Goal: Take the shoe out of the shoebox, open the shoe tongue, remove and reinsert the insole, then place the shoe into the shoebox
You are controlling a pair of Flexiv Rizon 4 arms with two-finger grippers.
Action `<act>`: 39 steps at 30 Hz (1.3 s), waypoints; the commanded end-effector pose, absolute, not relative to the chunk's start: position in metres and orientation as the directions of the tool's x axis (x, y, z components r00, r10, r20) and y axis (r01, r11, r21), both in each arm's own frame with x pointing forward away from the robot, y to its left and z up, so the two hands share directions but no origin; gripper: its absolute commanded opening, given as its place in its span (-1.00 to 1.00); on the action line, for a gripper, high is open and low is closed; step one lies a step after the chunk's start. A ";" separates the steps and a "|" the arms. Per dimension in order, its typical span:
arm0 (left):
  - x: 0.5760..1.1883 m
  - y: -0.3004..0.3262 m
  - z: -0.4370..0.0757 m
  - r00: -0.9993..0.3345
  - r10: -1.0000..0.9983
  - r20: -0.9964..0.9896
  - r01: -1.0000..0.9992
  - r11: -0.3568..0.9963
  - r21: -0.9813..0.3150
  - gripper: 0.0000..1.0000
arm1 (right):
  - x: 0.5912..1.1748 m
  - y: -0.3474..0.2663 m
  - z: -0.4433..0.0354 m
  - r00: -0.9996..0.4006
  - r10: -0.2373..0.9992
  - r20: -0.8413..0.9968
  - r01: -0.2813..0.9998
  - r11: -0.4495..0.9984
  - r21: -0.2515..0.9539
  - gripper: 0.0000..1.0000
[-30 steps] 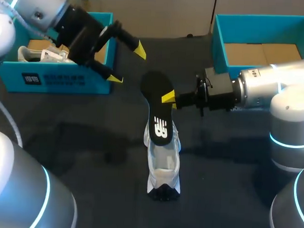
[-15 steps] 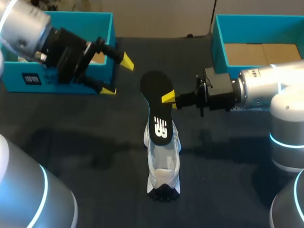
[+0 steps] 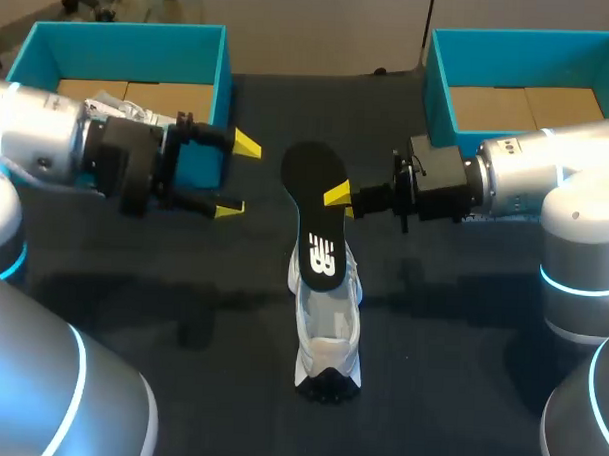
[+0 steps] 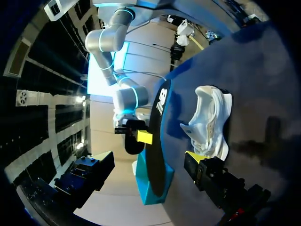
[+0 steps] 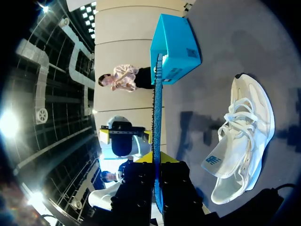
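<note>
Two teal boxes sit at the back of the dark tabletop in the head view, and the white shoe is out of both, resting roughly midway between them but nearer the front. The left box has what looks like a second shoe poking out behind my left arm, while the right box only shows its cardboard floor. My right hand comes in from the side and is pinched tight on the edge of the black insole. The insole hangs over the front part of the shoe, though I can't tell if its lower end touches it. My left hand sits just in front of the left box with its fingers spread wide and nothing between them, well apart from the insole. From the left wrist view, the insole is at a slant, black top face showing, straight ahead of those spread fingers, with the other arm's yellow tip clamped on it and the shoe lying just beside it on the tabletop. From the right wrist view, the insole runs straight out from between the closed fingers, blue underside showing. The shoe is off to one side with its laces up, and the left box is farther ahead.
</note>
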State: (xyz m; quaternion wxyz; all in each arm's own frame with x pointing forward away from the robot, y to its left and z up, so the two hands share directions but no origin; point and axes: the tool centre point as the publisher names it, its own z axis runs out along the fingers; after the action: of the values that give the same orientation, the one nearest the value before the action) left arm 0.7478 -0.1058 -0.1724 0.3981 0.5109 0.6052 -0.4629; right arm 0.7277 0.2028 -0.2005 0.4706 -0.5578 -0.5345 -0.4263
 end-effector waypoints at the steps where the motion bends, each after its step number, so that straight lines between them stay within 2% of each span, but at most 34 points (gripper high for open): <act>1: 0.750 -0.108 -0.177 -0.157 0.190 -0.969 0.987 0.047 -0.151 1.00 | 0.727 0.204 -0.201 0.065 0.196 0.978 0.998 0.012 -0.068 -1.00; 8: 0.750 -0.108 -0.177 -0.157 0.190 -0.969 0.987 0.047 -0.151 1.00 | 0.727 0.204 -0.201 0.065 0.196 0.978 0.998 0.012 -0.068 -1.00; 16: 0.753 -0.123 -0.197 -0.228 0.059 -0.972 0.972 0.078 -0.223 1.00 | 0.727 0.204 -0.201 0.065 0.196 0.978 0.998 0.012 -0.068 -1.00; 28: 0.754 -0.151 -0.204 -0.194 -0.006 -0.981 0.973 0.129 -0.193 1.00 | 0.727 0.204 -0.201 0.065 0.196 0.978 0.998 0.012 -0.068 -1.00; 32: 0.759 -0.157 -0.206 -0.192 -0.022 -0.981 0.972 0.133 -0.193 0.84 | 0.727 0.204 -0.201 0.065 0.196 0.978 0.998 0.012 -0.068 -1.00; 33: 0.760 -0.159 -0.206 -0.190 -0.030 -0.981 0.971 0.139 -0.192 0.69 | 0.727 0.204 -0.201 0.065 0.196 0.978 0.998 0.012 -0.068 -1.00; 34: 0.762 -0.160 -0.207 -0.191 -0.030 -0.981 0.971 0.139 -0.193 0.63 | 0.727 0.204 -0.201 0.065 0.196 0.978 0.998 0.012 -0.068 -1.00; 39: 0.766 -0.169 -0.212 -0.192 -0.027 -0.981 0.970 0.147 -0.194 0.63 | 0.727 0.204 -0.201 0.065 0.196 0.978 0.998 0.012 -0.068 -1.00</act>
State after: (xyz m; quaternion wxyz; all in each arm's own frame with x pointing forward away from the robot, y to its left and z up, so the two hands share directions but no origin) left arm 0.7607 -0.1600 -0.2099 0.4870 0.4074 0.5792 -0.5112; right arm 0.7277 0.2028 -0.2005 0.4706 -0.5578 -0.5345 -0.4263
